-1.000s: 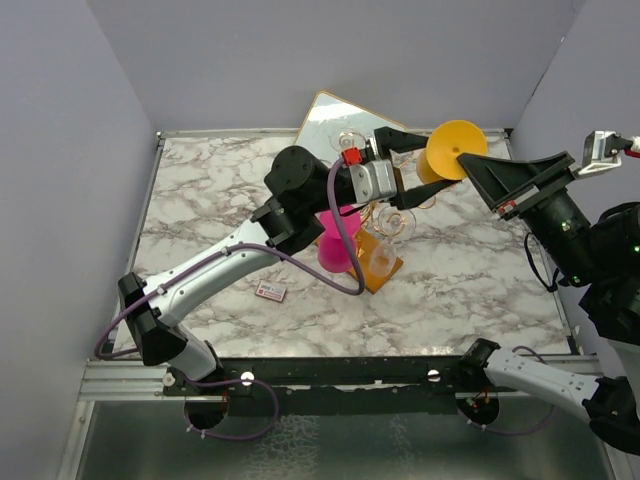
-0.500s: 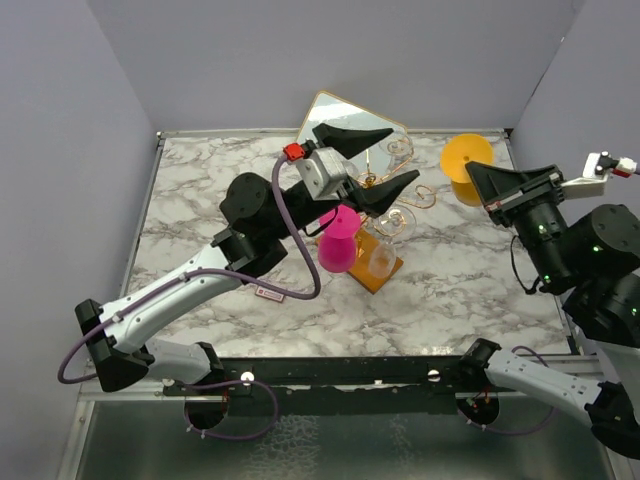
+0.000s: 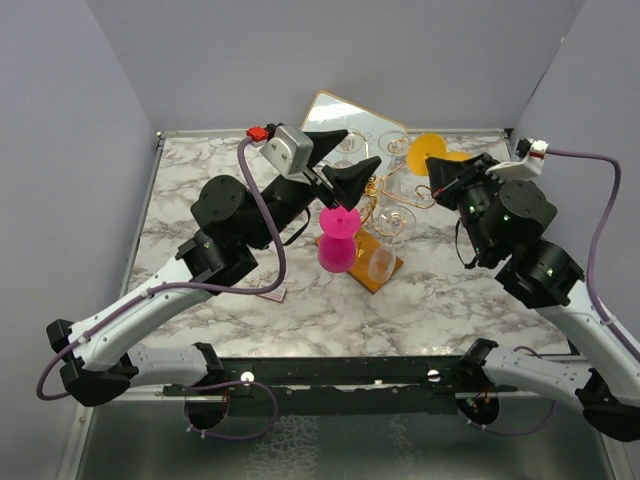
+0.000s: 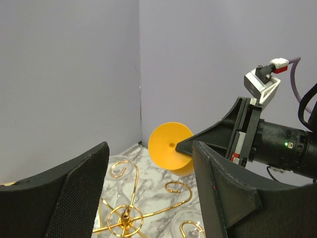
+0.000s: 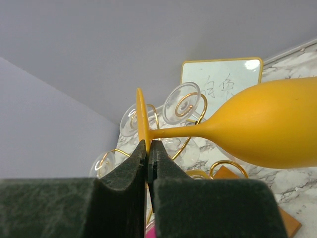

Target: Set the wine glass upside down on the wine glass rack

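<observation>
The wine glass [image 3: 428, 152] is yellow and lies almost level in the air, its foot pinched by my right gripper [image 3: 437, 175], which is shut on the foot's rim [image 5: 142, 119]. Its bowl [image 5: 267, 129] points away to the right. Just below and left of it stands the wine glass rack [image 3: 385, 192], gold wire on an orange-brown base [image 3: 372, 272]. Clear glasses [image 3: 396, 222] and a pink glass [image 3: 337, 240] are upside down at the rack. My left gripper [image 3: 363, 147] hangs open above the rack's left side, holding nothing, with the yellow foot [image 4: 171, 146] beyond its fingers [image 4: 225, 193].
A gold-framed whiteboard [image 3: 350, 115] leans at the back wall behind the rack. A small card [image 3: 272, 293] lies on the marble table [image 3: 480, 290] by the left arm. Purple-grey walls close in the left, back and right sides.
My left gripper let go of the yellow glass, opened wider and drew back to the left. The right arm swung the glass in toward the rack.
</observation>
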